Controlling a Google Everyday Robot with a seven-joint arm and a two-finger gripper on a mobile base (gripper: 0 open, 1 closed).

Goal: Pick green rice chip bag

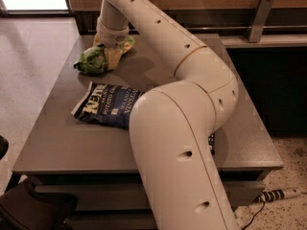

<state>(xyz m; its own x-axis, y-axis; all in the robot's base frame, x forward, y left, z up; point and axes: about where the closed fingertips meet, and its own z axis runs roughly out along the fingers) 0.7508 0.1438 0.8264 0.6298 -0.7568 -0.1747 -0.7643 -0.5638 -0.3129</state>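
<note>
The green rice chip bag (92, 60) lies crumpled at the far left corner of the grey table (62, 138). My gripper (113, 56) reaches straight down onto the bag's middle. A pale finger (113, 59) presses into the bag, and green foil bulges out on both sides of it. The gripper looks shut on the bag, which still rests on the table top. The arm's large white links (182, 128) fill the middle and right of the view and hide part of the table.
A larger dark blue potato chip bag (103, 105) lies flat on the table, nearer than the green bag. A sliver of a small dark blue packet (211, 143) shows behind the arm. A wood-panelled wall and a metal rail (259, 18) run behind the table.
</note>
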